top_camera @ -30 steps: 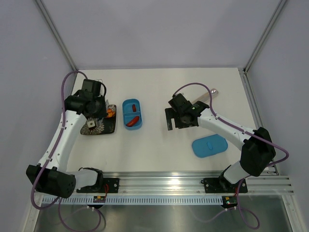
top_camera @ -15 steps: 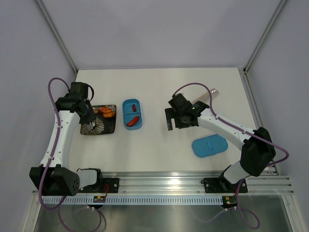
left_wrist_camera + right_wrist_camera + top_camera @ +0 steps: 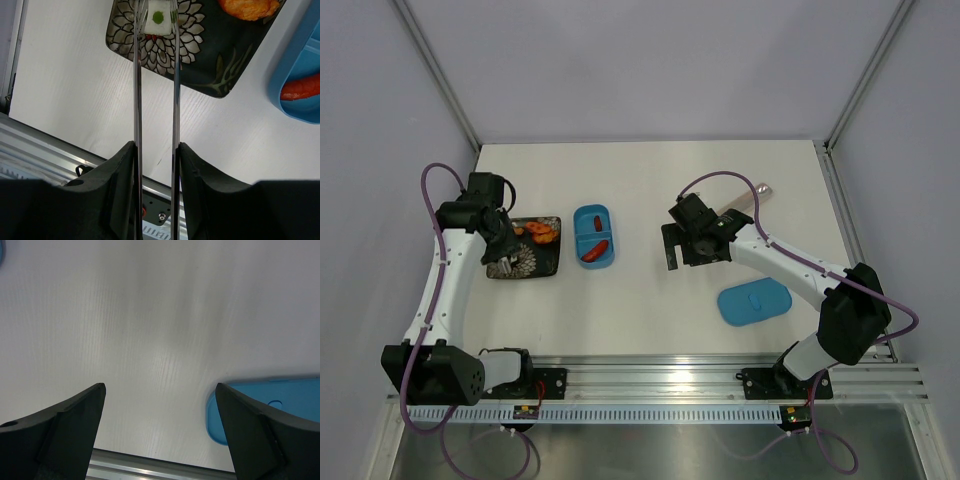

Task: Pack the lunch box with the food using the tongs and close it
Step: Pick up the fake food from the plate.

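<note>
My left gripper (image 3: pixel 156 150) is partly open on the silver tongs (image 3: pixel 137 100), one slim arm against each finger. The tong tips straddle a pale cream piece of food (image 3: pixel 157 20) with a green dot, lying on the dark patterned plate (image 3: pixel 210 60). Orange food (image 3: pixel 247 7) lies further along the plate. To the right of the plate stands the blue lunch box (image 3: pixel 593 237), with a red sausage piece (image 3: pixel 300 87) in its near compartment and another (image 3: pixel 597 222) in the far one. My right gripper (image 3: pixel 160 390) hovers open over bare table, holding nothing.
The flat blue lid (image 3: pixel 754 301) lies near the right arm, and its edge (image 3: pixel 280 405) shows beside my right fingers. A small grey object (image 3: pixel 760 189) rests at the back right. Metal rail runs along the table's near edge (image 3: pixel 720 372).
The left arm swung left and toward the near edge over the plate. The tong arms have since spread a little and now stand either side of the cream piece. The right arm has not moved.
</note>
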`<state>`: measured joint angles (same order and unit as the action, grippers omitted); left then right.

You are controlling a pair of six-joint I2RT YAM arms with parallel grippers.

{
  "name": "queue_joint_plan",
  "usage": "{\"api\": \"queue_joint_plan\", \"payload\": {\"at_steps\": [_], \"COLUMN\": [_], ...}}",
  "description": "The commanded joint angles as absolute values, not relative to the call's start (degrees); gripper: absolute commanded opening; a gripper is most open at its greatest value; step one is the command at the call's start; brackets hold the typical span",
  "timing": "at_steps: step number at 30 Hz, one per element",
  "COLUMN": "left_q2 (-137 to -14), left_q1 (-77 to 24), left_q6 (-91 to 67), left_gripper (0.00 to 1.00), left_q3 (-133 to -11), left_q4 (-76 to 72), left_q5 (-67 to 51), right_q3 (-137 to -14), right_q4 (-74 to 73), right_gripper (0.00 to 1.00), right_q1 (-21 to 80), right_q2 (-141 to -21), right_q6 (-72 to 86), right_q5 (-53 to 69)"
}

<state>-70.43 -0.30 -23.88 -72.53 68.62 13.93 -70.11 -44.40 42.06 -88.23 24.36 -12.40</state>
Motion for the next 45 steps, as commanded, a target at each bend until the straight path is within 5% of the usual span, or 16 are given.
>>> {"api": "queue_joint_plan", "payload": {"at_steps": [1,19,45], "left_q2": [-69.17,-69.52,-67.94], "left_q1": [-0.09,1.85,1.76], "left_q6": [-23.38,-22.06,-24.26], "left_gripper": [0.41,0.50,0.50], "left_q3": [-72.25,-68.29,-63.19], "left_q4": [68.47,65.74,63.72], "left_q5": [16.00,14.94,9.14], "right_q3": [-70.75,-69.61,-69.52], "right_q4": [-43.42,-43.51,-43.07], "right_gripper": [1.00,1.00,0.99], "right_q1": [41.84,41.92,41.84], "right_q2": [-87.10,-86.13,-86.57], "right_q6": [23.91,25.05,24.61], "right_q5": [-11.87,-11.69,-11.34]}}
